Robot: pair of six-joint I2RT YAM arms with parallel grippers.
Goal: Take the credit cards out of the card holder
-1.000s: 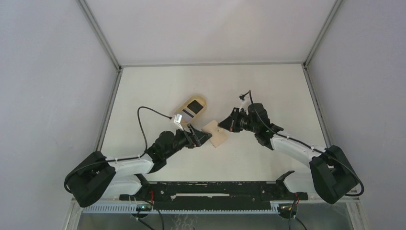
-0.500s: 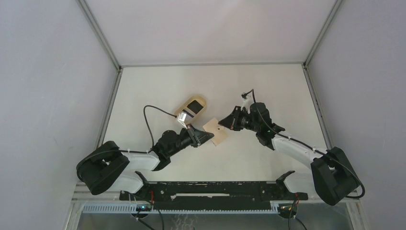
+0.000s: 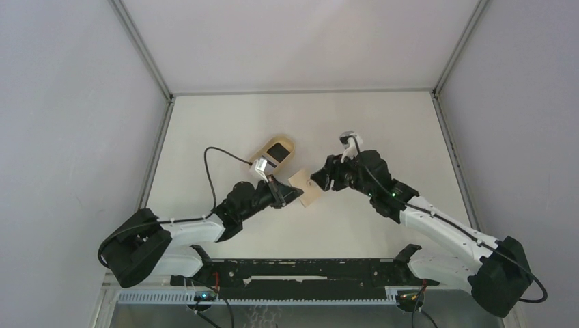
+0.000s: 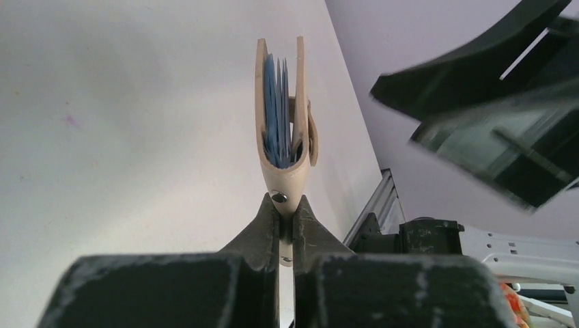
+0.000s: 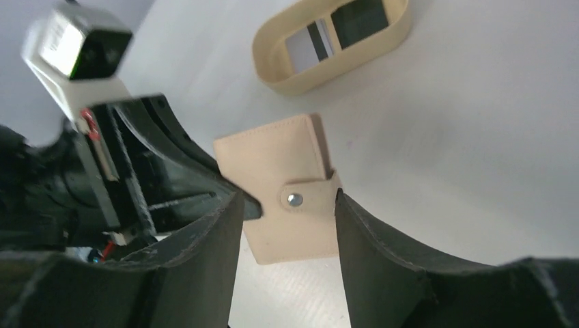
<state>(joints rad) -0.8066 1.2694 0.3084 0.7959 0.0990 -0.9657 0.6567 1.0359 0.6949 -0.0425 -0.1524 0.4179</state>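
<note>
The tan card holder (image 3: 309,190) is held off the table between the two arms. My left gripper (image 3: 292,195) is shut on its lower edge, just under a metal stud (image 4: 278,197). Seen edge-on in the left wrist view, the card holder (image 4: 298,102) gapes slightly, with blue credit cards (image 4: 275,109) packed inside. My right gripper (image 5: 287,205) is open, its fingers either side of the snap tab (image 5: 295,199) without pinching it. In the top view the right gripper (image 3: 319,180) sits at the holder's far right side.
A beige oval tray (image 5: 293,82) lies beyond the holder with a pale card (image 5: 306,45) and a black card (image 5: 360,16) in it. The tray (image 3: 263,151) is just behind my left wrist, whose cable loops over the table.
My left gripper has shut on the card holder's edge. The right gripper, shut a second ago, has opened and let go. The right arm's elbow has swung right.
</note>
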